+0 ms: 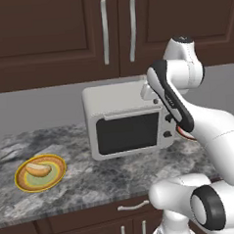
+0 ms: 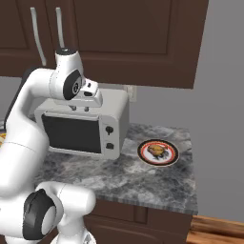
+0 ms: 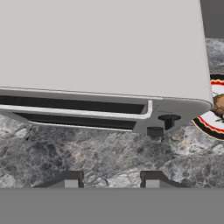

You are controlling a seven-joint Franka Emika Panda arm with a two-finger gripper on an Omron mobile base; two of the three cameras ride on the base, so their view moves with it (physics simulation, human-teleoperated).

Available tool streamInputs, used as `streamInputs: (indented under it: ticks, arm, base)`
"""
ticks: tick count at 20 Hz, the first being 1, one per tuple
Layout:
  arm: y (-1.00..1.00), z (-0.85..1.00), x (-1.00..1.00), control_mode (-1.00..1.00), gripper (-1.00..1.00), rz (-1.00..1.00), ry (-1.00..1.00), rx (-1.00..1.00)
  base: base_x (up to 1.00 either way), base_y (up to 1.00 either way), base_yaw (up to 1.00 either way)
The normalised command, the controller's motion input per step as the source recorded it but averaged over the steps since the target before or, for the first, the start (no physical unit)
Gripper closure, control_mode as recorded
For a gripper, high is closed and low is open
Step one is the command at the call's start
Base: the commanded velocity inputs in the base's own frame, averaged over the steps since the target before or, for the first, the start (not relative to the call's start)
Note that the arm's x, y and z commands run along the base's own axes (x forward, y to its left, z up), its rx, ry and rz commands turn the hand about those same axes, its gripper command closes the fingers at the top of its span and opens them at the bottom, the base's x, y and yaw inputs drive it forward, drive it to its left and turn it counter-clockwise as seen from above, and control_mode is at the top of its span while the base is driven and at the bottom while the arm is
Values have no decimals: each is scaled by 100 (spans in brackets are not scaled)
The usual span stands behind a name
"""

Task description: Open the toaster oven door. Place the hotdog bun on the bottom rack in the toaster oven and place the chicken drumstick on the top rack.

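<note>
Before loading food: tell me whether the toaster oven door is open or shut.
Shut: the toaster oven door sits flush against the front, handle at its top.

The arm hides the right end of the toaster oven (image 1: 124, 121) in the left base view, with most of the plate (image 1: 184, 133) behind it. In the hand view, the picture's edge cuts off the drumstick (image 3: 218, 105).
</note>
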Motion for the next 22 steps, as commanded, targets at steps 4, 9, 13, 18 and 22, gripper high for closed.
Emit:
streamInputs:
  ticks: [4,9,13,18,22]
  arm:
    - [0,0,0,100,-100,0,0,0]
    - [0,0,0,100,-100,0,0,0]
    - [0,0,0,100,-100,0,0,0]
    - [0,0,0,100,-100,0,0,0]
    - [0,0,0,100,-100,0,0,0]
  base:
    - [0,0,0]
    - [-5,2,0]
    - [-9,39,0]
    - [-3,57,-1]
    - [-2,56,-2]
